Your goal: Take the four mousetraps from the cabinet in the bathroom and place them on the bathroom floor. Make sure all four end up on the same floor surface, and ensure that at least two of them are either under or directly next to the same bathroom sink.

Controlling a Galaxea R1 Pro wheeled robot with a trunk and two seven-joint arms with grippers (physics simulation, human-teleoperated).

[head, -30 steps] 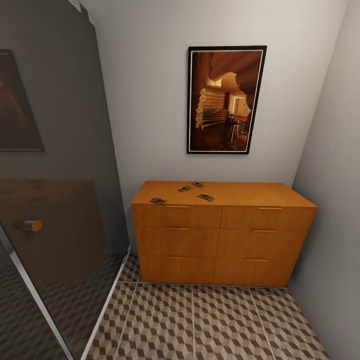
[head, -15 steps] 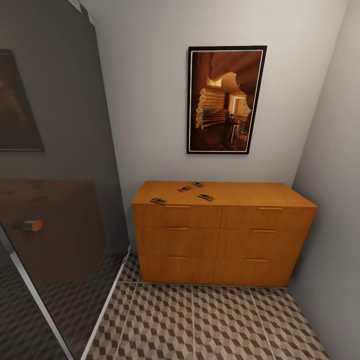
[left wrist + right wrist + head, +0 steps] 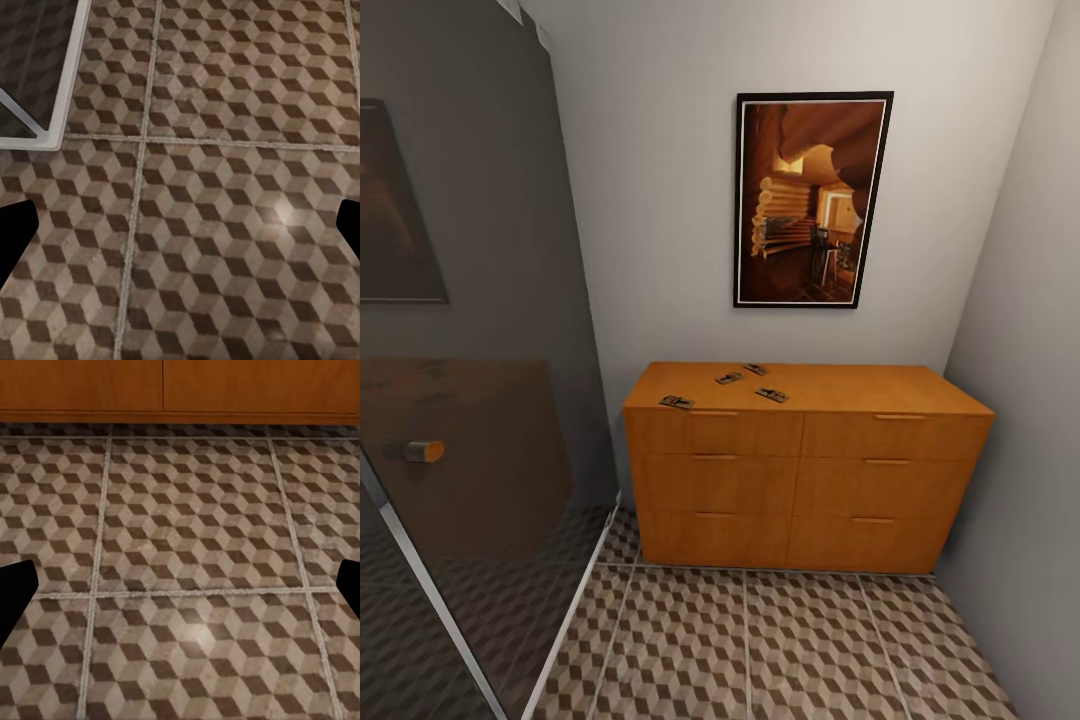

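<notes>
Setting: home bathroom, simulated | cues: cube-pattern tiled bathroom floor (image 3: 780, 640) | dark glass shower partition (image 3: 470, 400) with white frame | wooden cabinet (image 3: 805, 470) against wall | framed picture (image 3: 812, 200) hung above

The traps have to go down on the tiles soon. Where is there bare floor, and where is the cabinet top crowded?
The bathroom floor is bare between the cabinet, the glass panel and the right wall. The mousetraps crowd the cabinet top's left half; its right half is bare.
</notes>
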